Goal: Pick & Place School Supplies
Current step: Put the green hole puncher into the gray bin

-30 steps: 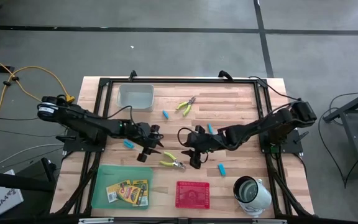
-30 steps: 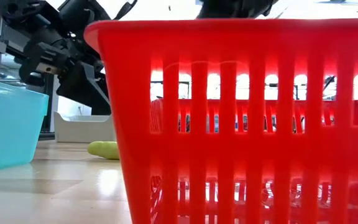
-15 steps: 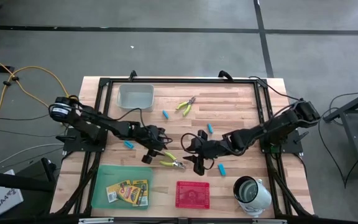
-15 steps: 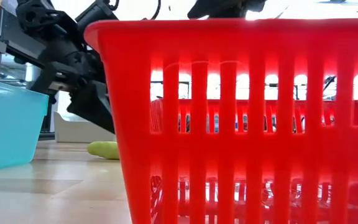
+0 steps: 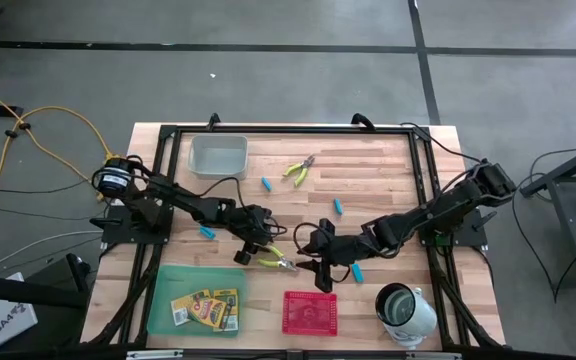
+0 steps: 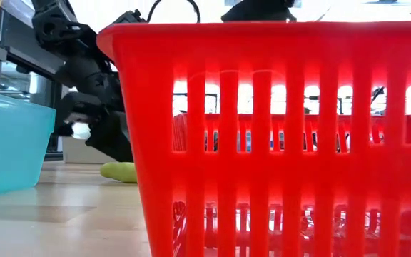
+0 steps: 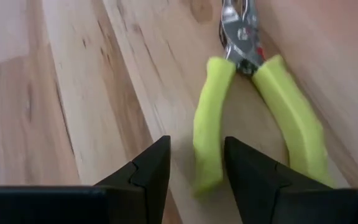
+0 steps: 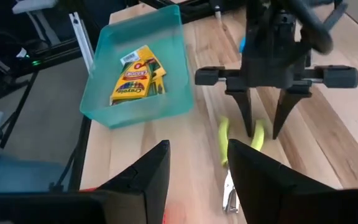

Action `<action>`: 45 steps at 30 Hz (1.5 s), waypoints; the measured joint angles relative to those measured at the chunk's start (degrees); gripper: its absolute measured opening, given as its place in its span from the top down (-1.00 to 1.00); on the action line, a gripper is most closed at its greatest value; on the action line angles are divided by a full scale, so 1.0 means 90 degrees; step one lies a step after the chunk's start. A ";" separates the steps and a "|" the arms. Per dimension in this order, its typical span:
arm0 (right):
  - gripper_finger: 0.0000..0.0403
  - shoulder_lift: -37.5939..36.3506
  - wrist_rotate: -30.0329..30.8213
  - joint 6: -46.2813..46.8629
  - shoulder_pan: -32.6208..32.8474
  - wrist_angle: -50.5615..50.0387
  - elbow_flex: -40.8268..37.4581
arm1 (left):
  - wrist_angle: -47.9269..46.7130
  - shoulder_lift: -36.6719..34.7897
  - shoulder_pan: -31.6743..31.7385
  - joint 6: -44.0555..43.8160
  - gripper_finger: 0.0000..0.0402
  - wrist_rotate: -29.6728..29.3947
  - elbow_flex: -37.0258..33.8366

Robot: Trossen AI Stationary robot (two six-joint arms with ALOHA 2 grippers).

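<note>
1. Your surface (image 5: 378, 160) is pale wood planks inside a black frame, standing on a grey floor crossed by dark lines; a yellow cable lies on the floor off its left side.
2. Your left claw (image 5: 257, 243) hangs low over the near pliers (image 5: 276, 262), fingers spread to either side of one yellow-green handle, not closed on it.
3. Your right claw (image 5: 320, 271) sits just past the pliers' metal tip, fingers spread, holding nothing.
4. The crayon boxes (image 5: 206, 308) lie in the green tray (image 5: 163, 285) at the front left; the red tray (image 5: 310, 312) stands beside it and the cup (image 5: 405, 308) at the front right.
5. The second pliers (image 5: 298, 170) rest toward the back, near the clear tray (image 5: 218, 156).
6. Four light-blue pieces are scattered on the bare wood: (image 5: 266, 184), (image 5: 207, 232), (image 5: 338, 206), (image 5: 356, 271).
</note>
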 joint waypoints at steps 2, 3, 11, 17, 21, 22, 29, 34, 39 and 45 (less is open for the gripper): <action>0.24 -0.0002 -0.0004 0.0008 0.0027 0.0070 -0.0001 | -0.0062 0.0068 0.0000 0.0019 0.27 0.0000 0.0031; 0.24 -0.0002 -0.0001 0.0019 0.0050 0.0063 0.0000 | -0.0028 0.0132 0.0000 0.0017 0.27 0.0041 0.0086; 0.24 -0.0005 -0.0002 0.0019 0.0070 0.0059 0.0000 | 0.0033 0.0170 -0.0005 0.0114 0.31 0.0082 0.0166; 0.24 -0.0007 -0.0022 0.0019 0.0074 0.0055 0.0000 | 0.0002 0.0170 -0.0005 0.0120 0.57 0.0110 0.0163; 0.24 -0.0007 -0.0024 0.0019 0.0092 0.0038 0.0000 | -0.0035 0.0170 -0.0005 0.0119 0.77 0.0110 0.0163; 0.24 -0.0007 -0.0022 0.0019 0.0098 0.0031 0.0000 | -0.0033 0.0170 -0.0005 0.0119 0.80 0.0111 0.0163; 0.24 -0.0010 -0.0005 0.0020 0.0163 0.0013 0.0000 | 0.0147 0.0170 -0.0005 0.0480 0.83 0.0112 0.0161; 0.24 -0.0010 -0.0005 0.0158 0.0262 0.0004 0.0000 | 0.0458 0.0114 0.0116 0.0011 0.83 0.0105 0.0161; 0.24 -0.0012 -0.0002 0.0187 0.0347 -0.0017 0.0000 | 0.0410 -0.0194 0.0281 -0.0224 0.83 -0.0154 0.0156; 0.24 -0.0012 0.0050 0.0185 0.0366 -0.0048 0.0000 | -0.0191 -0.0970 0.0616 -0.0386 0.84 -0.0544 0.0158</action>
